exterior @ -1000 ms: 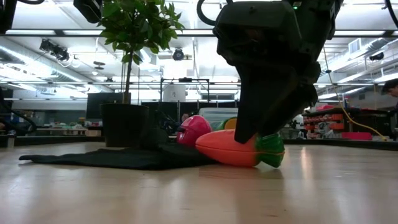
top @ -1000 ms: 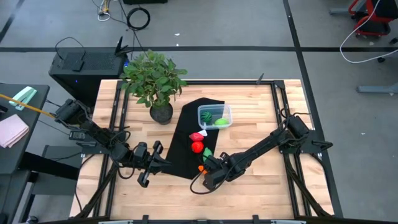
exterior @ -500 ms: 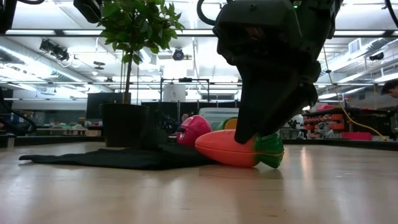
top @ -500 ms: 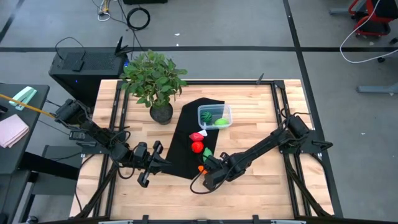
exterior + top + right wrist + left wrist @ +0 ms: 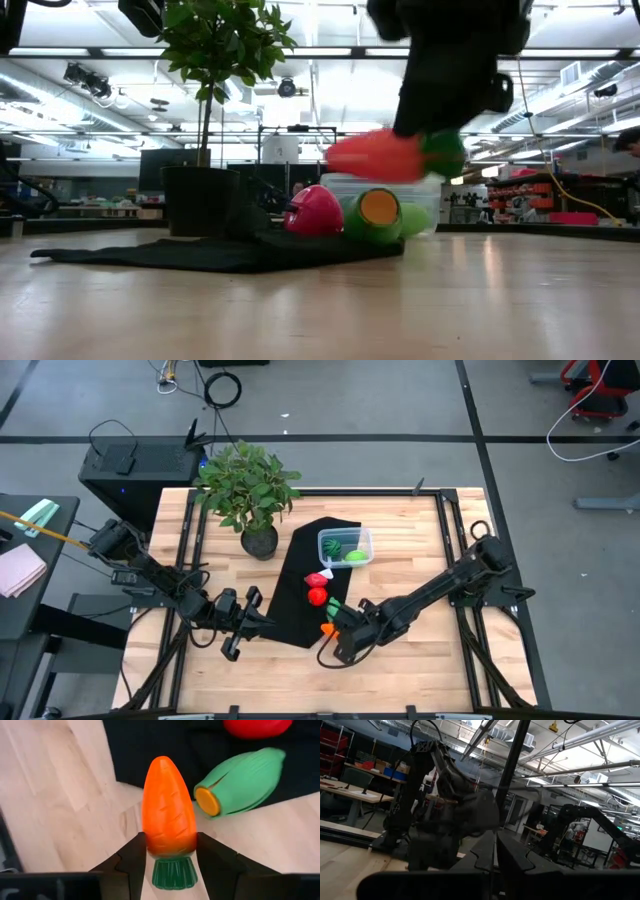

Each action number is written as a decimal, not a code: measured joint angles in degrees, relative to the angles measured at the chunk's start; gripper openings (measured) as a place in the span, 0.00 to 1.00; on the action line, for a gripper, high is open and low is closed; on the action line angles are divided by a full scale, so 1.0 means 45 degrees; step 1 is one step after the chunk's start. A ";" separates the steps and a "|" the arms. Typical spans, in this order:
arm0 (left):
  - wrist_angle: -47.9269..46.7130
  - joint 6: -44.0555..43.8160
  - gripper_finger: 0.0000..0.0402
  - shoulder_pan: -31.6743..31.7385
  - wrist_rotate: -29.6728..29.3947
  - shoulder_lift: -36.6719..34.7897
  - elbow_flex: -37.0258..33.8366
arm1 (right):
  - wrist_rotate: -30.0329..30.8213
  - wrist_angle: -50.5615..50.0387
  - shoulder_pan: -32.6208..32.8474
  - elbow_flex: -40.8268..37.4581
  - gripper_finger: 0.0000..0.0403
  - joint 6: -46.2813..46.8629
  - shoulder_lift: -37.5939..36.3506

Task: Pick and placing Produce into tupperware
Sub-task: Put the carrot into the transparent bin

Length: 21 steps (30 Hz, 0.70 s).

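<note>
My right gripper [image 5: 335, 632] is shut on the orange toy carrot [image 5: 168, 815], which hangs above the wood near the black cloth's near edge [image 5: 300, 630]. The green oblong piece [image 5: 240, 782] lies on the cloth just beyond it, with two red pieces [image 5: 317, 589] farther back. The clear tupperware [image 5: 345, 547] stands on the cloth's far right part and holds a dark-green striped ball and a lime-green piece. My left gripper [image 5: 258, 618] waits shut above the table's near left part. My right gripper pinches the carrot's thick end [image 5: 170, 844], just above its green top, between its two fingers [image 5: 134, 856]. The fingers slant down from above and lie across the carrot. The carrot [image 5: 385, 157] is lifted clear of the table and roughly level.
A leafy potted plant [image 5: 250, 495] stands at the far left beside the cloth. Bare wood lies along the near edge [image 5: 400, 680] and on the right side of the table. The table's frame rails [image 5: 455, 570] run along both sides.
My right gripper has gone up with the carrot. The carrot lay on the table and now hangs clear above it, still about level. The green oblong piece behind it has come into sight in the low view.
</note>
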 joint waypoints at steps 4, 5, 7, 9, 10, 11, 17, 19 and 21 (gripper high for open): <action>0.0000 0.0001 0.06 0.0000 0.0002 0.0000 0.0000 | 0.0762 -0.0993 -0.0016 0.0000 0.41 -0.0024 -0.0782; 0.0005 0.0001 0.05 0.0000 0.0002 0.0000 0.0000 | 0.1106 -0.1271 -0.0085 0.0000 0.41 -0.0025 -0.0989; 0.0000 0.0015 0.04 0.0000 -0.0003 0.0000 0.0000 | 0.1719 -0.1772 -0.0284 0.0000 0.41 -0.0037 -0.1428; 0.0005 0.0015 0.04 0.0000 -0.0003 0.0000 0.0000 | 0.2298 -0.2365 -0.0624 0.0000 0.41 -0.0201 -0.1854; 0.0000 0.0024 0.04 0.0000 0.0000 0.0000 0.0000 | 0.2545 -0.2616 -0.0839 0.0000 0.41 -0.0311 -0.2075; 0.0001 0.0024 0.03 0.0000 -0.0001 0.0000 0.0000 | 0.2771 -0.2863 -0.1087 0.0000 0.41 -0.0440 -0.2265; 0.0002 0.0029 0.05 0.0000 -0.0003 0.0000 0.0000 | 0.3300 -0.3949 -0.3109 0.0000 0.41 -0.2284 -0.3234; 0.0005 0.0024 0.06 0.0000 0.0002 0.0000 0.0000 | 0.3293 -0.4014 -0.3881 0.0000 0.41 -0.3308 -0.3437; 0.0000 0.0024 0.06 0.0000 0.0002 -0.0001 0.0000 | 0.3082 -0.4011 -0.4629 0.0000 0.41 -0.4481 -0.3627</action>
